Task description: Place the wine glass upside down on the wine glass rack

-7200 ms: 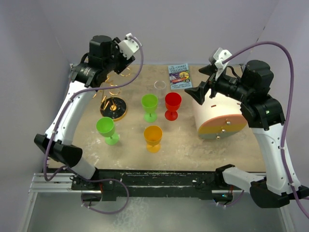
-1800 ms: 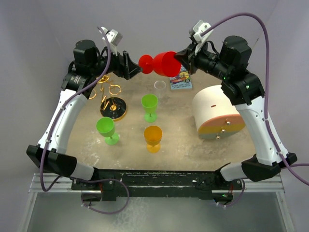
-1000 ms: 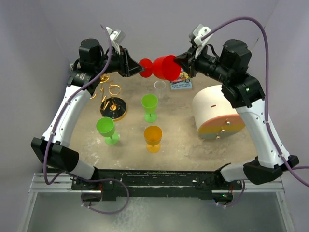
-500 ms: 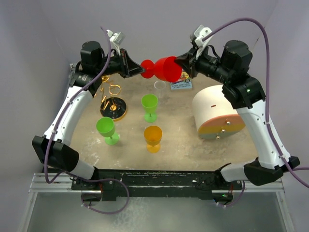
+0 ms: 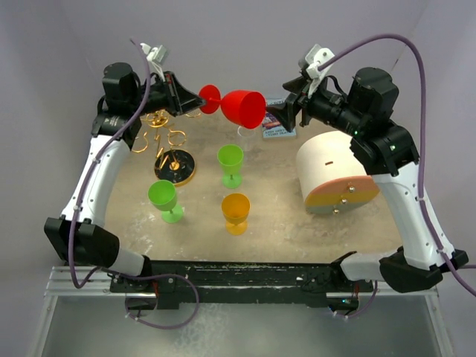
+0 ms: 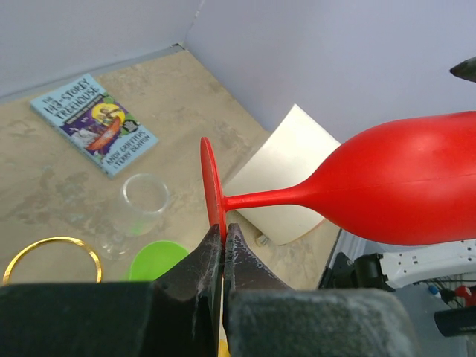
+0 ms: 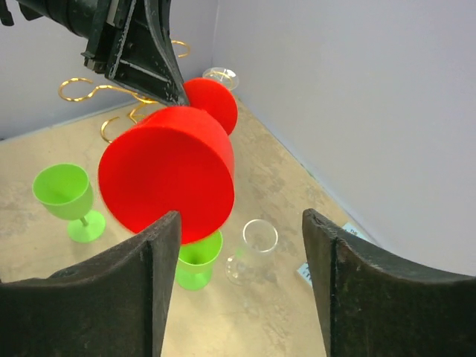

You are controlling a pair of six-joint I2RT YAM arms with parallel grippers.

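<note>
From above: with the left hand (image 5: 196, 100), pinches the flat round foot of a red plastic wine glass (image 5: 242, 108), shut tight on its rim. Holds that glass sideways in the air over the back of the desk (image 5: 282, 223), stem level, mouth turned toward the right hand (image 5: 286, 113). Spreads the right hand wide, near the mouth but apart from it. Finds the gold wire wine glass rack (image 5: 158, 125), on its round black base, below and left of the lifted glass. Finds on the desk one green plastic goblet (image 5: 230, 159) at the middle, a second green goblet (image 5: 164, 198) nearer the left arm, an orange plastic goblet (image 5: 236, 210), a small clear glass (image 5: 245, 132), a blue paperback book (image 5: 277, 120) and a white drum with an orange-and-yellow band (image 5: 338, 175).

From the left wrist: clamps both fingers (image 6: 210, 256) on the lower edge of the red foot, seen edge-on, stem and bowl running off to the right. Looks down on the book, the clear glass and one gold loop.

From the right wrist: parts both fingers (image 7: 160, 286) to either side, gripping nothing. Faces the red mouth straight on, the left hand nipping the foot behind the bowl, gold loops beyond.
</note>
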